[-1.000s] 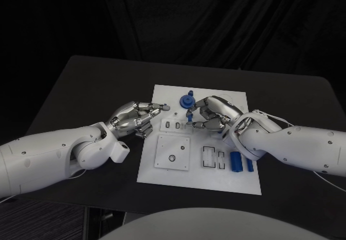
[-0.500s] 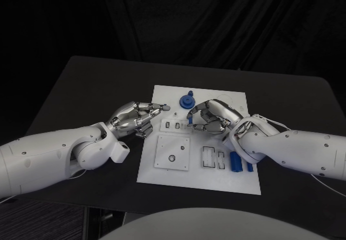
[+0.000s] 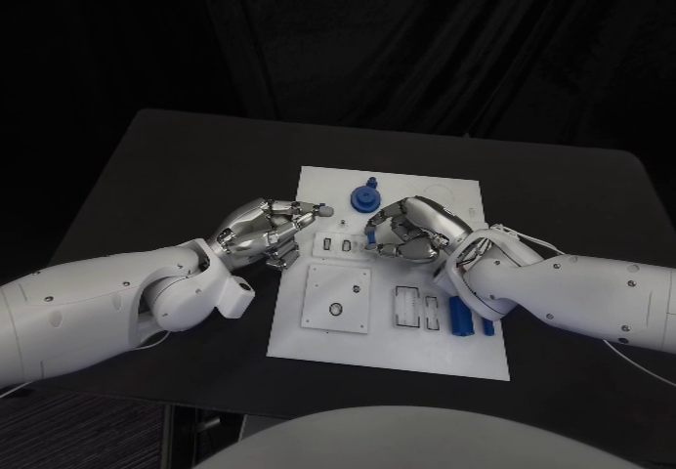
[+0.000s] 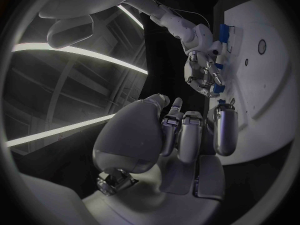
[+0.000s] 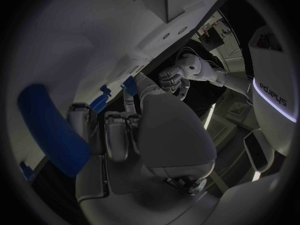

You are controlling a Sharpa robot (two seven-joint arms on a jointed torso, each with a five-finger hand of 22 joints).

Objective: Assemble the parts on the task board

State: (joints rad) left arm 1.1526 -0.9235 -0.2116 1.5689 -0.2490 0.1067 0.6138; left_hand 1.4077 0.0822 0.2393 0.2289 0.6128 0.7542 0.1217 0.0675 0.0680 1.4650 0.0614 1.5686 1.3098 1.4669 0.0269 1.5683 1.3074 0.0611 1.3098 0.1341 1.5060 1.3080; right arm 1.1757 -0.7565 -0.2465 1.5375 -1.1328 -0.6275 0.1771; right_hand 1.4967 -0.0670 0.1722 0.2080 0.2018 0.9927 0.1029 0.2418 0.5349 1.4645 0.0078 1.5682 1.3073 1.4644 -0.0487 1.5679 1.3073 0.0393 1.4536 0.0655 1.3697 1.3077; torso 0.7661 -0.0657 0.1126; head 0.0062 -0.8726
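Observation:
The white task board [image 3: 324, 337] lies in the middle of the black table. My right hand [image 3: 408, 233] hovers over the board's upper middle and pinches a small blue part [image 3: 369, 234] at its fingertips; the left wrist view shows that hand [image 4: 203, 70] and the part [image 4: 216, 88] too. A round blue part [image 3: 366, 198] stands in the board just beyond it. Two long blue parts [image 3: 461, 315] lie near the board's right edge. My left hand [image 3: 265, 233] sits at the board's left edge with its fingers curled in, holding nothing.
The board carries a square raised plate with a hole [image 3: 338, 298] and small rectangular slots [image 3: 408, 305] beside it. Bare black table [image 3: 184, 166] surrounds the board on all sides. My two hands stand close together across the board's upper half.
My right hand has barely moved, still holding the small blue part. The left hand has not moved.

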